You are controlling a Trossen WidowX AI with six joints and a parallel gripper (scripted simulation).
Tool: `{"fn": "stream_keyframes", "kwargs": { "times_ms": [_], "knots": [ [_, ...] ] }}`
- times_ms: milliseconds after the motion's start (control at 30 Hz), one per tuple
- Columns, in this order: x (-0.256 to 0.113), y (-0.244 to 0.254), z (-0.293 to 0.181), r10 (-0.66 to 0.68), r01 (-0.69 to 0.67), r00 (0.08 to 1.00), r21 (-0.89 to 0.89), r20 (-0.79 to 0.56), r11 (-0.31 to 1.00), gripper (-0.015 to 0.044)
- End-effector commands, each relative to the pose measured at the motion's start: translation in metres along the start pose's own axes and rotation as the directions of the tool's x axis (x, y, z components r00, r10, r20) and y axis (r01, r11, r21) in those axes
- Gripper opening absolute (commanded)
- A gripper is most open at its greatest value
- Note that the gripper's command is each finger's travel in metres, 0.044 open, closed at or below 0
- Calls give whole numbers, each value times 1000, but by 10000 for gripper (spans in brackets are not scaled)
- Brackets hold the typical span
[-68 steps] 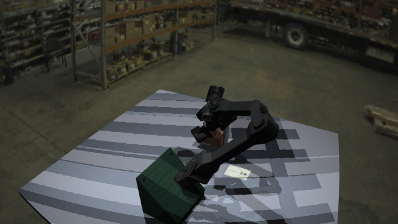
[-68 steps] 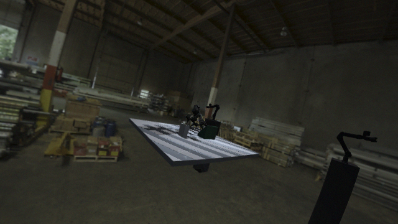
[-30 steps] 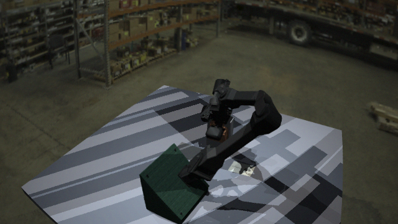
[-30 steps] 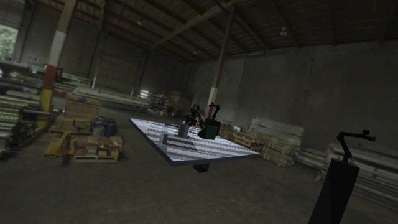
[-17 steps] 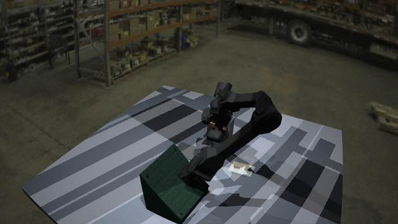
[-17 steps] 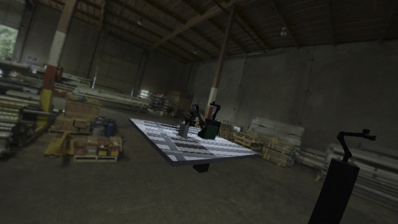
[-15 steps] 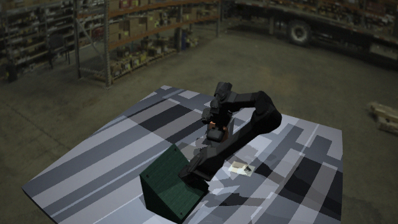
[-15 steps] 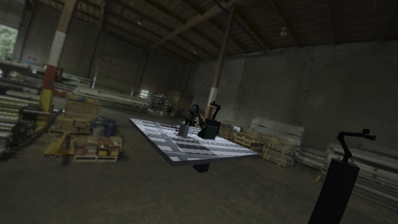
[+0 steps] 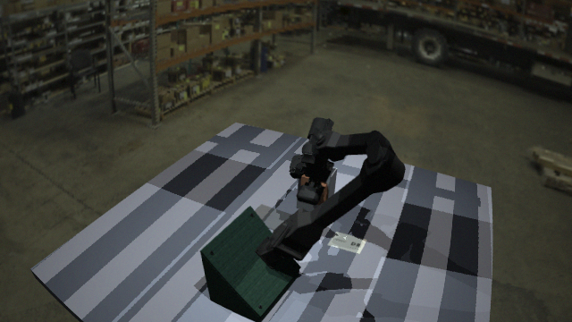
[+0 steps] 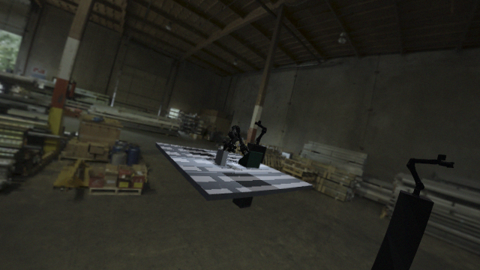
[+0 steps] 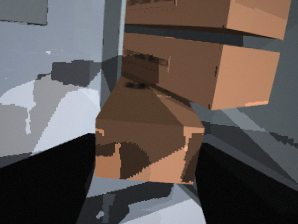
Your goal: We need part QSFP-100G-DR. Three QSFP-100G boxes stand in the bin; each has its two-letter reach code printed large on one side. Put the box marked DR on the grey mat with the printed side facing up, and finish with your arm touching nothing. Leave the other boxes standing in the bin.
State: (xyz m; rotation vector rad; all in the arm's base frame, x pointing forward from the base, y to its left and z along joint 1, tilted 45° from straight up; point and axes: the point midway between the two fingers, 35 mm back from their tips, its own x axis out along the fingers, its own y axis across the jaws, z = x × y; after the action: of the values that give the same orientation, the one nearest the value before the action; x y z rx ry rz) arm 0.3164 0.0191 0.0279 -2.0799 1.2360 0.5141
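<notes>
QSFP-100G box DR cannot be singled out by its code; I judge it to be the carton (image 11: 150, 142) now held, its near end between the fingers. At the far left of the wrist view, a grey patch (image 11: 22, 11) on the tabletop (image 9: 112, 233) (image 10: 262, 180) (image 11: 65, 115) is probably the mat. To its right runs a pale wall of the bin (image 9: 332, 176) (image 10: 218, 157) (image 11: 111, 40); next comes the claw (image 9: 313, 185) (image 10: 226, 147) (image 11: 147, 148), closed on the carton at the bin's near end. The two other boxes (image 11: 187, 75) (image 11: 250, 19) stand beyond and to the right, the nearer one close behind. For a sound lift, I should keep the grip centred, draw the carton straight out clear of wall and neighbour, and only then turn it, printed side up, lowering it fully before release. The carton is plain orange-brown, set at an angle to its neighbours, its near face patched with shadow; a dark mark shows at its far edge, too obscure for me to read.
</notes>
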Motion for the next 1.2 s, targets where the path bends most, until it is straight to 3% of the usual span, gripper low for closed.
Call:
{"fn": "stream_keyframes", "kwargs": {
  "times_ms": [0, 1167],
  "knots": [
    [-1, 0, 0, -1, 1, 1000, 3, 0, 1000, 158],
    [-45, 0, 1, 1, -1, 1000, -2, 7, 1000, 158]
  ]
}}
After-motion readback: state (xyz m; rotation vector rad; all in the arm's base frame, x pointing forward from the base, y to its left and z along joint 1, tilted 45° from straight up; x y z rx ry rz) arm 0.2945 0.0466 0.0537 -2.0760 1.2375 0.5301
